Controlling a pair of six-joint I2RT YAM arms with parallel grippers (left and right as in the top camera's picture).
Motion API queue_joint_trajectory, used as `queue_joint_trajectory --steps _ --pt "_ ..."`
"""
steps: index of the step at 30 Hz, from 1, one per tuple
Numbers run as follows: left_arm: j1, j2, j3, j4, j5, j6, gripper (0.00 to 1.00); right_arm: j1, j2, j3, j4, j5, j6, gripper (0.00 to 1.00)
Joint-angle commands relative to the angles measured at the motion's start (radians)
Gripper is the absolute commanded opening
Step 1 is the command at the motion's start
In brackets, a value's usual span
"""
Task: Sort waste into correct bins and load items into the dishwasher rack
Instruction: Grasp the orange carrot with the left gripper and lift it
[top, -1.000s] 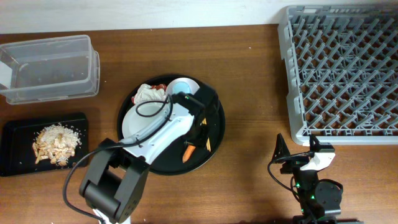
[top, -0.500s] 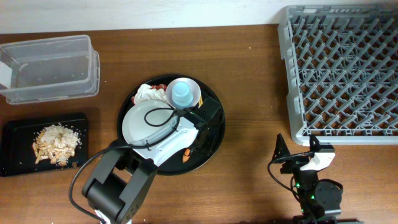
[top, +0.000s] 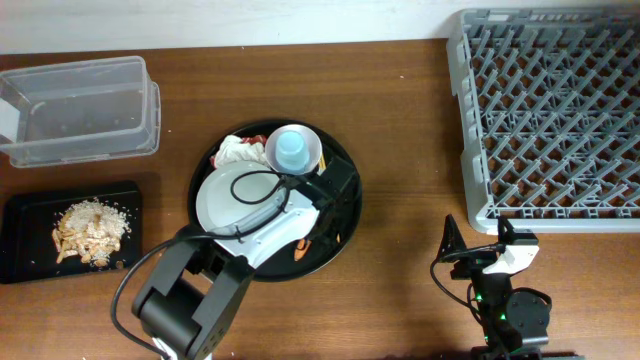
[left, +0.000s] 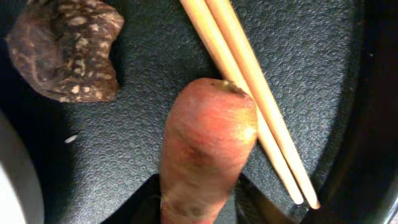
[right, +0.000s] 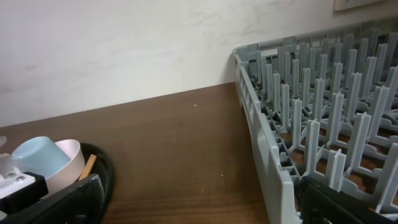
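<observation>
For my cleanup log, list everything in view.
rack: 1, grey, right rear
tub: 1, clear, left rear
rectangular tray: 1, black, left front
crumbs: pile, whitish, rectangular tray
round tray: 1, black, centre
plate: 1, white, round tray
bowl: 1, white, round tray
cup: 1, blue, in bowl
tissue: 1, white, beside bowl
wrapper: 1, red, by tissue
carrot: 1, orange, round tray
chopsticks: 2, wooden, against carrot
scrap: 1, dark, near carrot
left gripper: 1, black, at carrot
right gripper: 1, black, front right

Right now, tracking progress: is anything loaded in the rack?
No, the rack shows only bare pegs in the overhead view, with nothing loaded.
</observation>
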Motion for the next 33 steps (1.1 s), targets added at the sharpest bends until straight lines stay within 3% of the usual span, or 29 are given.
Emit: queue_joint_trajectory --steps 1,13,19,23,30,33 --pt "0.003 -0.001 -0.026 0.006 -0.038 0.005 0.27 0.005 -0.008 -0.007 -0.004 0.008 -0.01 0.98" --pt "0.013 -0.059 0.093 -0.14 -0.051 0.005 0.24 0.005 -0.008 -0.007 -0.004 0.008 -0.01 0.98" --pt "0.096 -0.151 0.205 -0.227 -0.08 0.004 0.24 0.005 -0.008 -0.007 -0.004 0.008 -0.01 0.98" --pt "0.254 -0.227 0.225 -0.244 -0.081 -0.01 0.24 0.005 -0.008 -0.007 -0.004 0.008 -0.01 0.98" --pt "0.656 -0.243 0.225 -0.238 -0.08 -0.227 0.24 0.005 -0.008 -0.007 -0.004 0.008 -0.01 0.98" --pt "0.781 -0.234 0.225 -0.211 -0.08 -0.264 0.24 0.005 -0.008 -0.007 -0.004 0.008 -0.01 0.98"
